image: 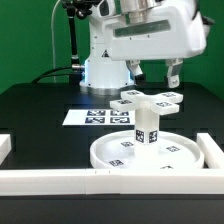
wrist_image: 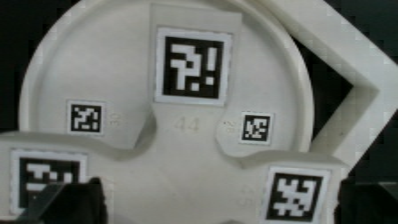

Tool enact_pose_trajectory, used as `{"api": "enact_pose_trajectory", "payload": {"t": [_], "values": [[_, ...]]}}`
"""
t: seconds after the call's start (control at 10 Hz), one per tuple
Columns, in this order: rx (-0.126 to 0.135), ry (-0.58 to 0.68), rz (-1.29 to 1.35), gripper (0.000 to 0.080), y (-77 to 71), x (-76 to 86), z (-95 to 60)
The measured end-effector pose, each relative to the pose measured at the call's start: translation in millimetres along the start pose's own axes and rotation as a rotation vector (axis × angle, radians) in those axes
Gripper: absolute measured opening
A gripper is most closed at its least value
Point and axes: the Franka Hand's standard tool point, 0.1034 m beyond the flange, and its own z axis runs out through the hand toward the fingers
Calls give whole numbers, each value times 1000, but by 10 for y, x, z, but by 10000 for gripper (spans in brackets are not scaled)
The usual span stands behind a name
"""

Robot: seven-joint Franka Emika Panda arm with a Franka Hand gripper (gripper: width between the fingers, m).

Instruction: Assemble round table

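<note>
The round disc (image: 112,152) lies flat on the table near the front. The short leg (image: 147,130) stands upright at its middle, and the cross-shaped foot piece (image: 150,99) sits on top of the leg. My gripper (image: 153,78) is open and empty, with its fingertips just above the foot piece and apart from it. In the wrist view the foot piece (wrist_image: 192,130) fills the frame with its tagged arms, and the disc (wrist_image: 80,70) shows beneath it. My gripper (wrist_image: 217,205) has one dark finger (wrist_image: 57,200) at each lower corner, straddling the foot piece.
White border bars run along the front (image: 50,180) and the exterior view's right (image: 212,155), close to the disc. The marker board (image: 95,117) lies flat behind the disc. The robot base (image: 100,70) stands at the back.
</note>
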Motion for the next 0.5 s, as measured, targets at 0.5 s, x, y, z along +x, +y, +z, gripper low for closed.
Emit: {"api": "enact_pose_trajectory", "payload": {"t": [0.5], "values": [[-1, 1, -306, 648, 3, 15, 0]]}}
